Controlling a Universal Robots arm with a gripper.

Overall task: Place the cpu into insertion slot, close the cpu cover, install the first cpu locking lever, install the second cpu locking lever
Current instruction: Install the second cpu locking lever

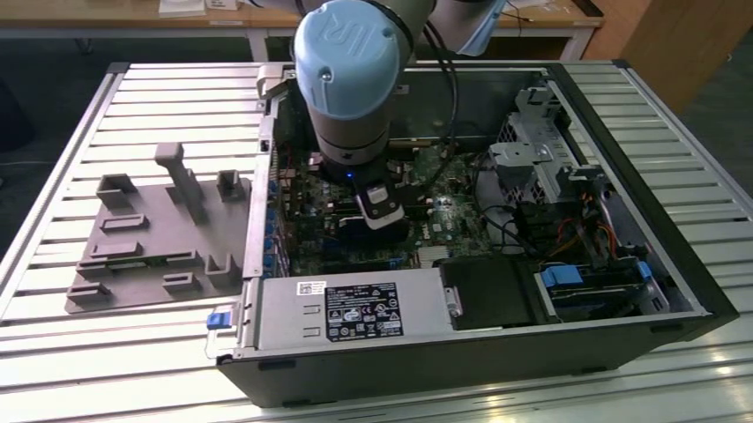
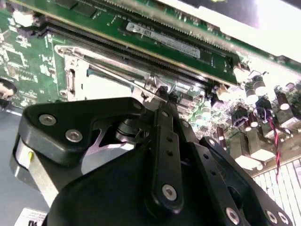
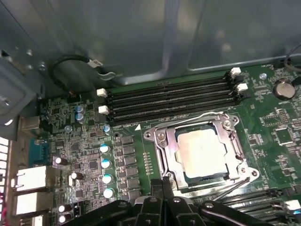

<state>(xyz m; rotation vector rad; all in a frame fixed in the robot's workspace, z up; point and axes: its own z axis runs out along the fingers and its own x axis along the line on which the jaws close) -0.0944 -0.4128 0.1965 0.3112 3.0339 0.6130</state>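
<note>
CPU: the cpu (image 3: 203, 151), a dull silver square, already lies flat in the insertion slot (image 3: 162, 155), with the cpu cover (image 3: 231, 141) folded down around it as a silver frame.
Gripper: in the first wrist view the gripper (image 3: 162, 188) sits at the six o'clock edge of the socket, its black fingers (image 3: 156, 187) drawn together with no gap between the tips, right at the socket's rim. Whether anything thin is pinched between them cannot be told.
Levers: a thin wire lever (image 3: 197, 117) runs along the twelve o'clock side of the frame; another (image 3: 230, 187) lies slanted near five o'clock, apparently not yet latched.
Surroundings: long black memory slots (image 3: 171, 96) lie beyond the socket at twelve o'clock. In the exterior view the arm (image 1: 347, 79) reaches straight down into the open computer case (image 1: 659, 264) on a slatted table (image 1: 70, 132).
Doing it well: judging by this, pressing a lever calls for steady downward force, then a sideways tuck under its hook without skidding onto the board.
</note>
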